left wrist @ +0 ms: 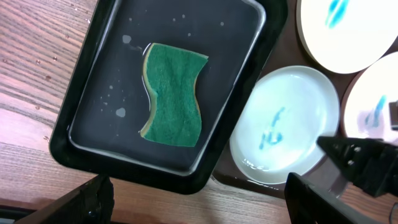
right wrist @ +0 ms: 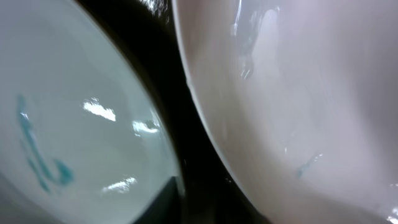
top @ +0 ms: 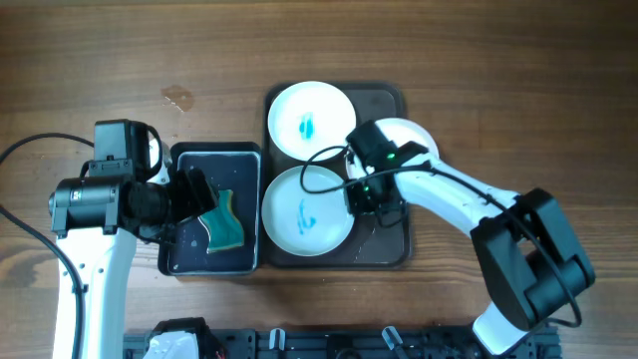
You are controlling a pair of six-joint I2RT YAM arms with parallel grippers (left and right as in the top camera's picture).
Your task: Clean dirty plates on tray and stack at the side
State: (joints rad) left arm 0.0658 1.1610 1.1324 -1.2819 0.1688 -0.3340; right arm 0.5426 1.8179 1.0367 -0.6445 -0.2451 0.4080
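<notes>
Right gripper (top: 371,196) hangs low over the dark, round-cornered tray (top: 384,102), whose long axis runs straight away from the robot across the wood-grain table (top: 498,80). It's nearly shut; whether it's still closing, I cannot tell. Just to its left sits the near plate (top: 304,211), glossy, round and white with a teal smear. Beyond that lies the far plate (top: 311,120), smeared too. A third plate (top: 411,135) lies partly under the arm. Left gripper (top: 199,194) hovers with fingers spread wide, holding nothing, above a wavy green sponge (top: 225,224) in the wet black basin (top: 215,150).
</notes>
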